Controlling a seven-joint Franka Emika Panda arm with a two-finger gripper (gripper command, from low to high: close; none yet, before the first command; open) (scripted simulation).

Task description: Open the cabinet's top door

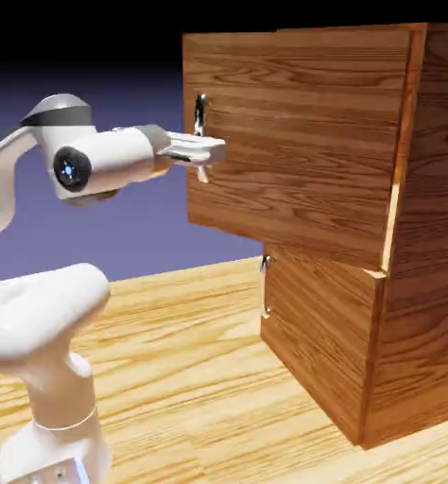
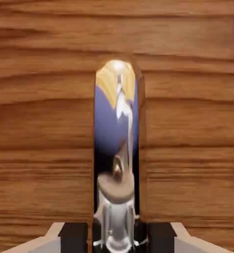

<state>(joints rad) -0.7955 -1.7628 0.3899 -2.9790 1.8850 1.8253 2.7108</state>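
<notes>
Top door (image 1: 299, 142) ajar, end effector (image 1: 212, 151) level at its handle (image 1: 200, 115).

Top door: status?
Claw shut on the top door's handle. Top door partly open, swung out past the lower door. Nothing seen blocking its swing.

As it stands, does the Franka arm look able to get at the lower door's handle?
Probably not right now: the fingers are up at the top door's handle, apparently closed on it. Nothing visible blocks the lower handle itself, so it would likely have to let go first.
</notes>
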